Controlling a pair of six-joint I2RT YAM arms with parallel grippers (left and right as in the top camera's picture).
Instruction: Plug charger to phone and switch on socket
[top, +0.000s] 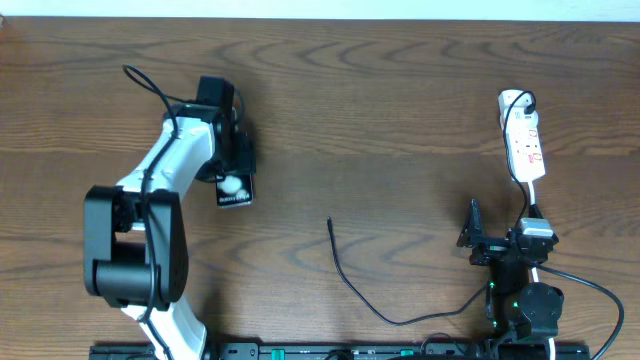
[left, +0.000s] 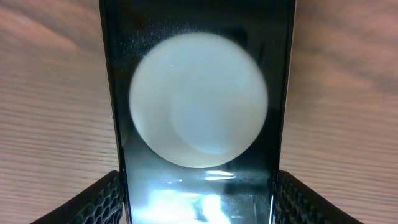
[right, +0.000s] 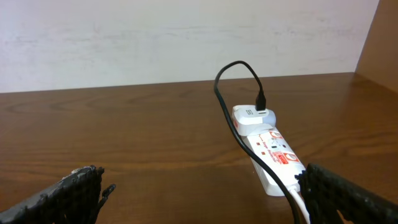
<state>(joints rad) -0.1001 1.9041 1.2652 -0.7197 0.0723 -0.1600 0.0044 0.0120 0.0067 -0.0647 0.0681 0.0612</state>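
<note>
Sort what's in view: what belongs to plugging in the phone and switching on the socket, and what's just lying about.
Belongs to the job:
phone, gripped by the left pincer
charger cable, its tip lying free
socket, with a white adapter plugged in
right pincer, open

Just there:
wooden table
black rail at its near edge
pale wall behind

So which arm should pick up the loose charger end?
Right, probably: the right fingers stand open and empty, while the left fingers grip the phone, so only the right is free to fetch the charger tip.
</note>
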